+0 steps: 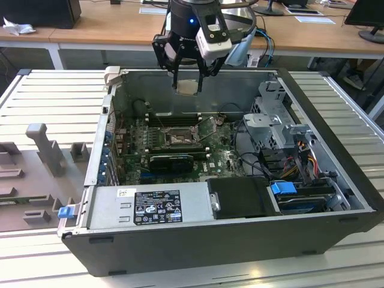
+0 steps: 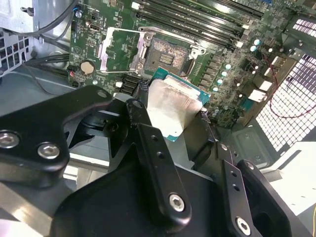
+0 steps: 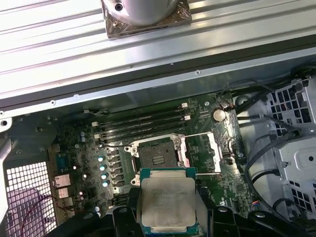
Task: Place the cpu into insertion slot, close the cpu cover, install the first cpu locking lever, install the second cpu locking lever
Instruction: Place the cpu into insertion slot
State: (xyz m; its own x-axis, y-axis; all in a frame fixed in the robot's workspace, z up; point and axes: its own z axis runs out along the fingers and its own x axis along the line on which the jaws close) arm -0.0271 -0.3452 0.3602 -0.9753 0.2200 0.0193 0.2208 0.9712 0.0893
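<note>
The cpu (image 3: 167, 202) hangs clamped between the jaws of the gripper (image 1: 188, 87), high over the motherboard (image 1: 219, 157) in the open computer case (image 1: 327, 126). The insertion slot (image 3: 157, 157) lies bare, with the cpu cover (image 3: 202, 152) swung open beside it.

Robotics lab bench in an office-type rm. In the exterior view: open PC case (image 1: 180, 246) lies at centre on a slatted alu table (image 1: 54, 90). Robot arm (image 1: 192, 18) is at 12 o'clock above it, its gripper (image 1: 188, 90) clamped on the cpu (image 1: 187, 86). Grey fixture blocks (image 1: 42, 144) at 9 o'clock. Wooden desks (image 1: 108, 27) w/ papers (image 1: 315, 19) & a monitor foot (image 1: 372, 35) run from 11 to 2 o'clock.
</note>
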